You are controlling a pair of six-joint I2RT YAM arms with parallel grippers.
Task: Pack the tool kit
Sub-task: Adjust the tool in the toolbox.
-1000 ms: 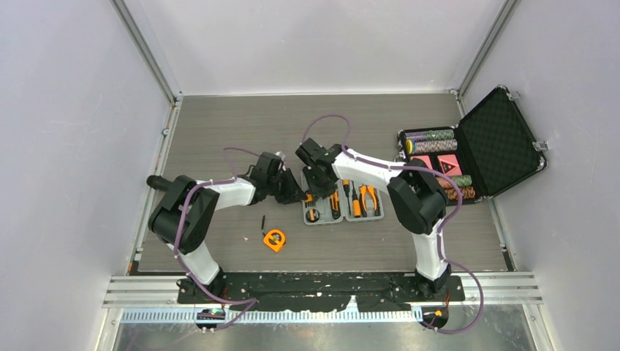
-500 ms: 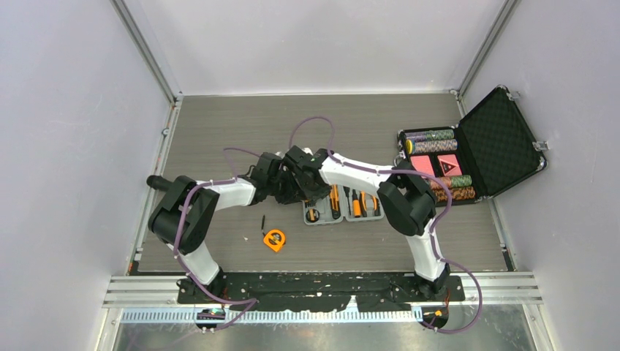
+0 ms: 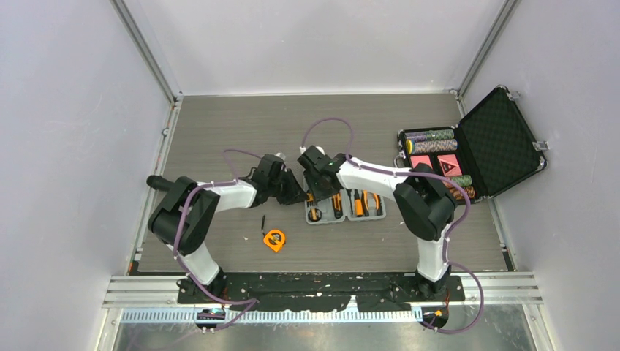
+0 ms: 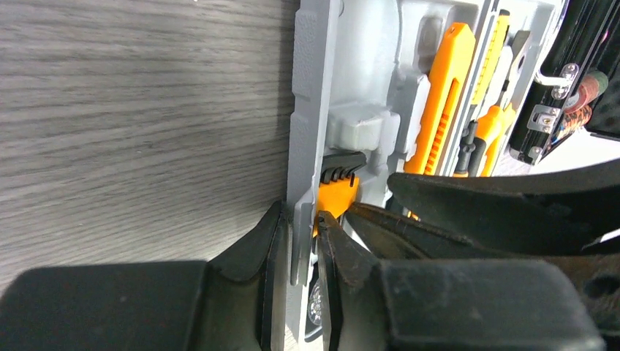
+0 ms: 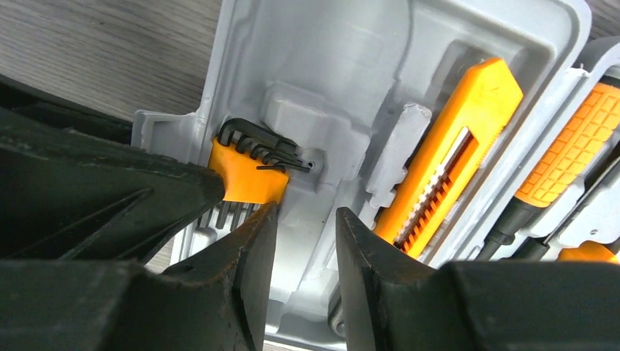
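Note:
The tool kit's grey case point(image 3: 345, 207) lies open mid-table, holding orange-and-black tools. My left gripper point(image 4: 302, 241) is shut on the case's left rim point(image 4: 307, 131), one finger outside the wall and one inside. An orange holder of hex keys point(image 5: 248, 174) sits in its slot just inside that rim, also visible as the hex keys point(image 4: 338, 191). My right gripper point(image 5: 303, 245) hovers open over the grey tray beside the hex keys, with nothing between its fingers. An orange utility knife point(image 5: 447, 164) lies to the right of it. The orange tape measure point(image 3: 275, 240) lies on the table outside the case.
A small black bit point(image 3: 262, 220) lies near the tape measure. A black foam-lined case point(image 3: 497, 142) with poker chips stands open at the right edge. Both grippers crowd the tool kit's left end, near each other point(image 3: 303, 190).
The right arm swung left over the left gripper, then came back a little to the right, and its jaws widened slightly. The left gripper stayed clamped on the rim.

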